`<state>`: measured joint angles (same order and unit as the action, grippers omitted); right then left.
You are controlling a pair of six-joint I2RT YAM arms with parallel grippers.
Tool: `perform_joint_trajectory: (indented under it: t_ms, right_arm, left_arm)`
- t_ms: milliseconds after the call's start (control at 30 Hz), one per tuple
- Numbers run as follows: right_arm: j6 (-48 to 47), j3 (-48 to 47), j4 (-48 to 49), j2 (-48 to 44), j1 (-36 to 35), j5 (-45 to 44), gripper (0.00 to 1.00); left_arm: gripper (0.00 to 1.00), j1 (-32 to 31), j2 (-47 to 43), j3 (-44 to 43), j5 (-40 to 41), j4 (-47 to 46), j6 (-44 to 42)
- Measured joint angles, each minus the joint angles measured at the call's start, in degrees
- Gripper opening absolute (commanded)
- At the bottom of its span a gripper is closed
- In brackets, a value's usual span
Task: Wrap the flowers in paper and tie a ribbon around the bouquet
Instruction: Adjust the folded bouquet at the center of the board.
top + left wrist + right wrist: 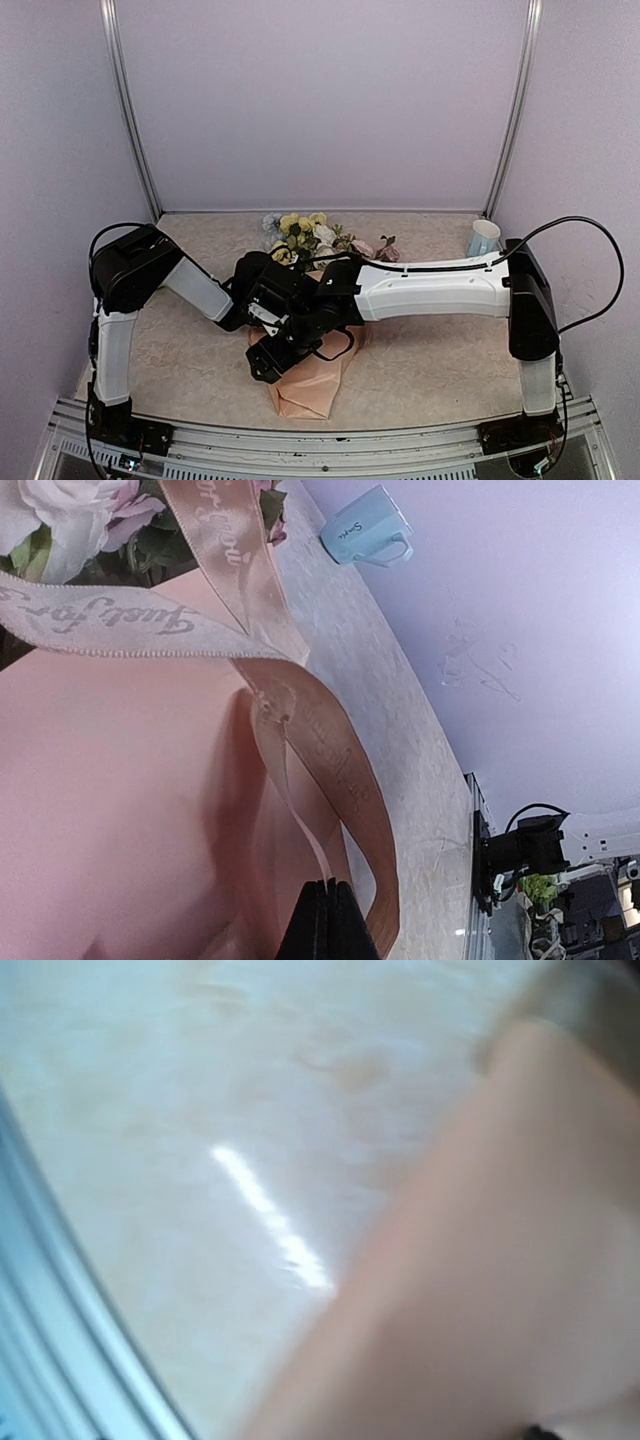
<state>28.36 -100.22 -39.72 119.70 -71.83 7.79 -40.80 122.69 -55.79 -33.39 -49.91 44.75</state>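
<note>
left gripper (325,885): fingers pressed together, pinching a thin strand of the ribbon (330,745) that runs edge-on down into its tips.
ribbon: tan and semi-sheer, printed with script. one band crosses the paper just below the flowers; another arcs in a loop down the paper's right side toward the fingers.
paper (318,388): peach-pink, wrapped round the stems, its lower end pointing at the near edge of the table (440,360).
flowers (300,233): yellow, white, pale blue and pink heads fanning out of the far end of the paper.
bouquet (300,398): lying flat at mid-table, its middle hidden under both wrists.
right gripper (262,368): low over the left flank of the paper. its own view is a blur of paper, table and front rail (60,1340), but it is spread.
mug (484,238): pale blue, at the far right corner, well apart from the bouquet.
</note>
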Motion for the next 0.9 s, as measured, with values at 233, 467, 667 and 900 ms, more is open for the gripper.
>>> perform_joint_trajectory:
  t_ms: [233,467,667,900]
  right_arm:
    - [4.22,0.02,-5.64,-0.42,-0.07,-5.03,0.89]
    - [4.33,1.22,-3.13,-1.07,-0.26,-1.36,0.58]
    - [4.24,-2.03,-0.85,0.57,-0.28,0.09,0.10]
    - [8.11,6.71,2.58,-2.25,0.48,-0.39,0.00]
  left_arm:
    - [0.00,0.02,0.00,0.00,-0.31,-0.24,0.00]
    - [0.00,0.28,0.00,-0.24,-0.70,-0.24,-0.02]
    - [0.00,0.59,0.00,-0.26,-0.72,-0.22,-0.20]
    - [0.00,1.46,-0.02,-0.66,-1.09,0.24,-0.66]
